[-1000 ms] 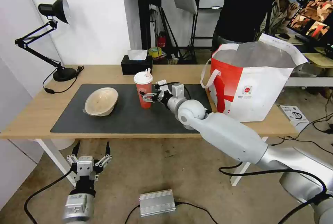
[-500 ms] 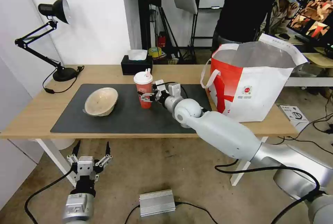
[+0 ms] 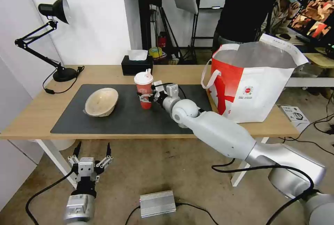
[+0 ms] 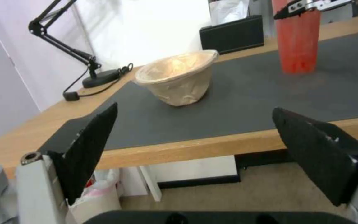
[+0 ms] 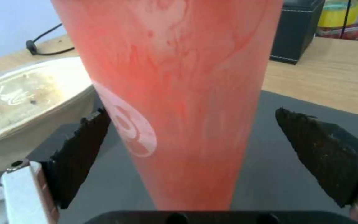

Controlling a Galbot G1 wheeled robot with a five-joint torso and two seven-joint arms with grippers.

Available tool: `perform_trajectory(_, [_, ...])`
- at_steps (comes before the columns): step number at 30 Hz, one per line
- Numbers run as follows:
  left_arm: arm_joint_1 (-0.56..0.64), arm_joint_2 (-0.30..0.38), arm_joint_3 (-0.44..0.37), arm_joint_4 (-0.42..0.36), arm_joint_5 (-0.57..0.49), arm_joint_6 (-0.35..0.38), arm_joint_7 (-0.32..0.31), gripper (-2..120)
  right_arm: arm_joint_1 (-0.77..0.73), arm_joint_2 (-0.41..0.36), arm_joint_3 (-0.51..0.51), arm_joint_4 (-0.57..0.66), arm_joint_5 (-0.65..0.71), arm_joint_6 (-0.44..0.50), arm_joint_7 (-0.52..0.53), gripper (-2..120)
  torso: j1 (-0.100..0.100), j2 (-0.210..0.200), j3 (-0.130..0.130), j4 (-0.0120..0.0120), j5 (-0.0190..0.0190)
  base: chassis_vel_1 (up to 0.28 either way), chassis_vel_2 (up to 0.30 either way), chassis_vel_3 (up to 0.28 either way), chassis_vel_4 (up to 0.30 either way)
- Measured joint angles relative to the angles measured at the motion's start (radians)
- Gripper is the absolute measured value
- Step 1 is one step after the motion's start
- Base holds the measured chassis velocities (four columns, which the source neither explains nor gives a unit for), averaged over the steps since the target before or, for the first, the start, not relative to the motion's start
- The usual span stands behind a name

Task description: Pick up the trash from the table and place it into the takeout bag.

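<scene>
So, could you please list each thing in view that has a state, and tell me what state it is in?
Red cup: upright on the mat, lid on, straw in.
Beige bowl: tilted on the mat.
Takeout bag: upright, mouth open.
Right gripper: open, straddling the cup, one finger touching it.
Left gripper: open, below the table edge.
Tissue box: tissue sticking out.

My right arm reaches forward and to the left, and the right gripper (image 3: 143, 97) has its fingers spread wide (not closed yet). My left gripper (image 3: 91, 151) hangs low, fingers also apart.
</scene>
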Motion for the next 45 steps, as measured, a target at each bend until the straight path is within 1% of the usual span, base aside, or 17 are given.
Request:
perform_trajectory(14, [0.003, -0.003, 0.001, 0.006, 0.000, -0.005, -0.001, 100, 0.000, 0.046, -0.003, -0.060, -0.021, 0.017, -0.007, 99, 0.000, 0.000, 0.000, 0.0000, 0.0000, 0.000, 0.000, 0.000, 0.000])
perform_trajectory(17, [0.002, -0.003, 0.002, 0.009, 0.001, -0.007, -0.001, 100, -0.005, 0.052, -0.002, -0.072, -0.024, 0.024, -0.008, 90, 0.000, 0.000, 0.000, 0.0001, 0.0000, 0.000, 0.000, 0.000, 0.000])
perform_trajectory(18, [0.002, -0.003, 0.002, 0.009, 0.001, -0.007, -0.001, 100, -0.005, 0.052, -0.002, -0.072, -0.024, 0.024, -0.008, 90, 0.000, 0.000, 0.000, 0.0001, 0.0000, 0.000, 0.000, 0.000, 0.000])
perform_trajectory(22, [-0.001, -0.003, 0.003, 0.013, 0.001, -0.007, -0.001, 100, -0.015, 0.051, 0.002, -0.076, -0.026, 0.027, -0.008, 72, 0.000, 0.000, 0.000, 0.0000, 0.0001, 0.000, 0.000, 0.000, 0.000])
perform_trajectory(23, [-0.001, -0.003, 0.003, 0.013, 0.001, -0.007, -0.001, 100, -0.015, 0.051, 0.002, -0.076, -0.026, 0.027, -0.008, 72, 0.000, 0.000, 0.000, 0.0000, 0.0001, 0.000, 0.000, 0.000, 0.000])
perform_trajectory(27, [-0.006, -0.002, 0.005, 0.018, 0.001, -0.007, -0.001, 100, -0.022, 0.049, 0.005, -0.075, -0.027, 0.031, -0.009, 55, 0.000, 0.000, 0.000, 0.0000, 0.0002, 0.000, 0.000, 0.000, 0.000])
perform_trajectory(28, [-0.006, -0.002, 0.005, 0.018, 0.001, -0.007, -0.001, 100, -0.022, 0.049, 0.005, -0.075, -0.027, 0.031, -0.009, 55, 0.000, 0.000, 0.000, 0.0000, 0.0002, 0.000, 0.000, 0.000, 0.000])
perform_trajectory(30, [-0.007, -0.003, 0.006, 0.019, 0.001, -0.008, -0.001, 100, -0.023, 0.049, 0.006, -0.075, -0.027, 0.033, -0.009, 45, 0.000, 0.000, 0.000, 0.0001, 0.0002, 0.000, 0.000, 0.000, 0.000])
perform_trajectory(31, [-0.007, -0.003, 0.006, 0.020, 0.001, -0.008, -0.001, 100, -0.023, 0.049, 0.006, -0.076, -0.027, 0.033, -0.009, 43, 0.000, 0.000, 0.000, 0.0001, 0.0002, 0.000, 0.000, 0.000, 0.000])
perform_trajectory(32, [-0.007, -0.004, 0.006, 0.020, 0.001, -0.009, -0.001, 100, -0.024, 0.049, 0.006, -0.076, -0.027, 0.034, -0.010, 37, 0.000, 0.000, 0.000, 0.0002, 0.0002, 0.000, 0.000, 0.000, 0.000])
perform_trajectory(33, [-0.007, -0.004, 0.006, 0.020, 0.001, -0.009, -0.001, 100, -0.024, 0.049, 0.006, -0.076, -0.027, 0.034, -0.010, 37, 0.000, 0.000, 0.000, 0.0002, 0.0002, 0.000, 0.000, 0.000, 0.000])
perform_trajectory(36, [-0.007, -0.005, 0.006, 0.021, 0.002, -0.012, -0.001, 100, -0.025, 0.047, 0.006, -0.078, -0.027, 0.035, -0.010, 22, 0.000, 0.000, 0.000, 0.0001, 0.0002, 0.000, 0.000, 0.000, 0.000])
perform_trajectory(37, [-0.007, -0.005, 0.005, 0.022, 0.002, -0.013, -0.001, 100, -0.026, 0.046, 0.006, -0.077, -0.027, 0.036, -0.009, 19, 0.000, 0.000, 0.000, 0.0001, 0.0001, 0.000, 0.000, 0.000, 0.000])
perform_trajectory(38, [-0.007, -0.005, 0.005, 0.022, 0.002, -0.013, -0.001, 100, -0.026, 0.046, 0.006, -0.077, -0.027, 0.036, -0.009, 19, 0.000, 0.000, 0.000, 0.0001, 0.0001, 0.000, 0.000, 0.000, 0.000])
perform_trajectory(41, [-0.007, -0.006, 0.004, 0.022, 0.002, -0.014, -0.001, 100, -0.027, 0.042, 0.007, -0.075, -0.027, 0.038, -0.009, 10, 0.000, 0.000, 0.000, 0.0000, 0.0001, 0.000, 0.000, 0.000, 0.000])
perform_trajectory(42, [-0.007, -0.006, 0.004, 0.022, 0.002, -0.014, -0.001, 100, -0.027, 0.042, 0.007, -0.075, -0.027, 0.038, -0.009, 10, 0.000, 0.000, 0.000, 0.0000, 0.0001, 0.000, 0.000, 0.000, 0.000])
perform_trajectory(45, [-0.006, -0.008, 0.004, 0.023, 0.002, -0.015, -0.001, 100, -0.028, 0.037, 0.007, -0.067, -0.027, 0.040, -0.007, 4, 0.000, 0.000, 0.000, 0.0000, 0.0001, 0.000, 0.000, 0.000, 0.000])
